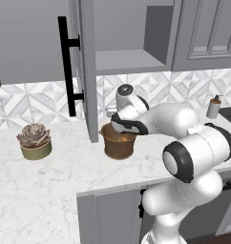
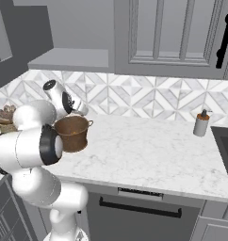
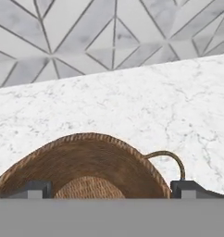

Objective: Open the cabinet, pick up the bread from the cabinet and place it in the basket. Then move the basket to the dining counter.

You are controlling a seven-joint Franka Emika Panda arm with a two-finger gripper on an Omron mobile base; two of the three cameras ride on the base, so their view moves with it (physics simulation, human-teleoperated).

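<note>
Right now the gripper (image 3: 109, 190), jaws spread and released, hangs over the tapered woven brown basket (image 1: 119, 141); its loop handle (image 3: 167, 159) curves above veined marble.

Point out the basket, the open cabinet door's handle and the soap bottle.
basket (image 2: 74, 134), right base view, woven side wall.
cabinet door handle (image 1: 65, 66), left base view, middle of the black bar.
soap bottle (image 2: 199, 124), right base view, its body.

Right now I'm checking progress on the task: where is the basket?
The basket stands on the tiled-backsplash counter, below the open cabinet, right of the succulent pot, under the end effector.
</note>
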